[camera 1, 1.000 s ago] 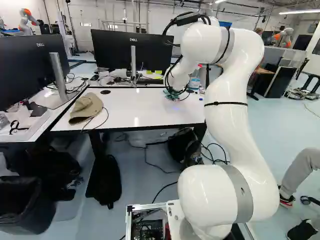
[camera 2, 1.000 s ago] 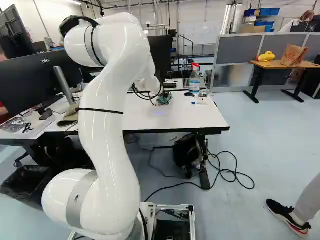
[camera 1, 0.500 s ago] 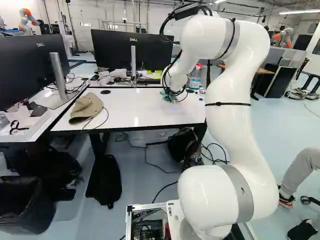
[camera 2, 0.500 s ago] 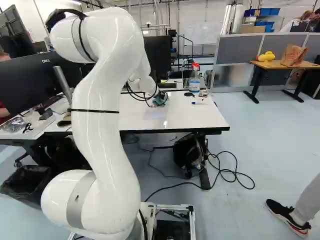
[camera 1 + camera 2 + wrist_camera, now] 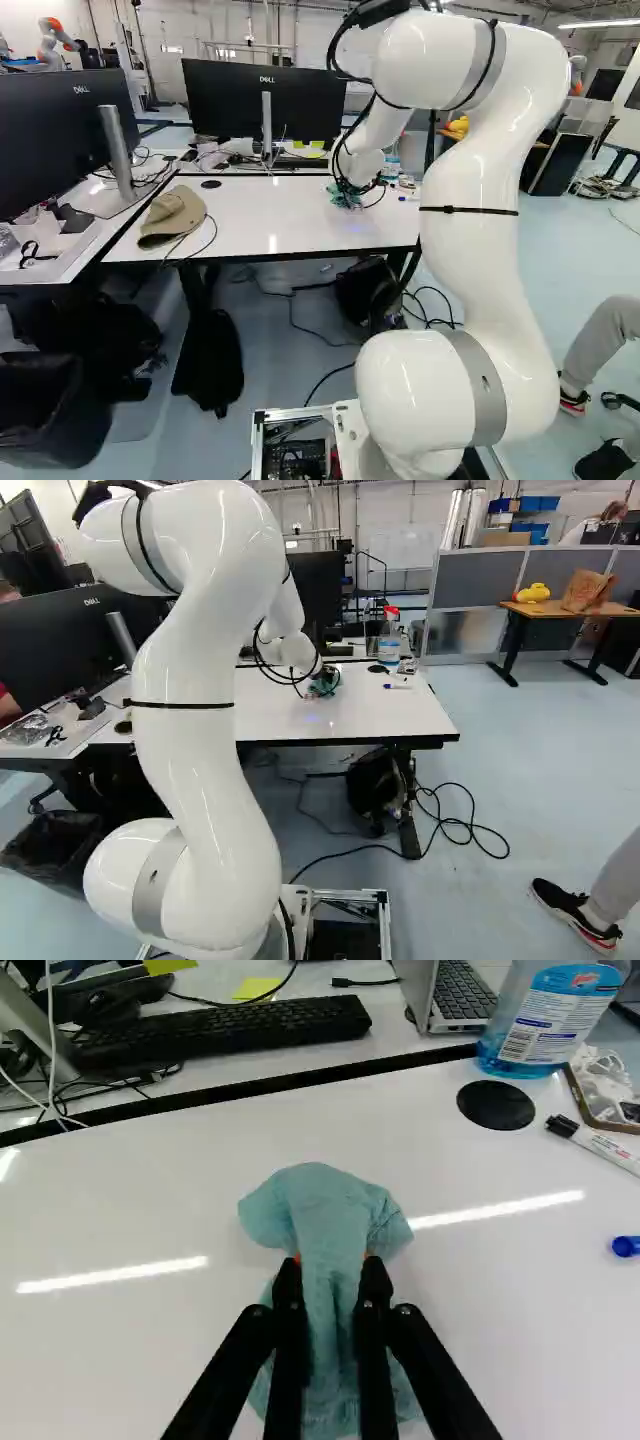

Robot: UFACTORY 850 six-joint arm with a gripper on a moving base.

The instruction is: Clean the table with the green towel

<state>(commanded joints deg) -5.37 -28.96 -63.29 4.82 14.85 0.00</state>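
Towel (image 5: 330, 1220), the green one, clenched between both fingers of the gripper (image 5: 320, 687) and bunched up over the right half of the white desk (image 5: 375, 718), kinda toward the far edge, with a spray bottle (image 5: 555, 1015) and black-capped marker (image 5: 600, 1146) near the far right corner.

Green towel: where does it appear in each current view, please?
Left base view: the green towel is slightly above and right of the middle.
Right base view: slightly above the middle.
Wrist view: between the fingers of the gripper.
Shared landmark: spray bottle, near the table's far edge, partly hidden in the left base view.
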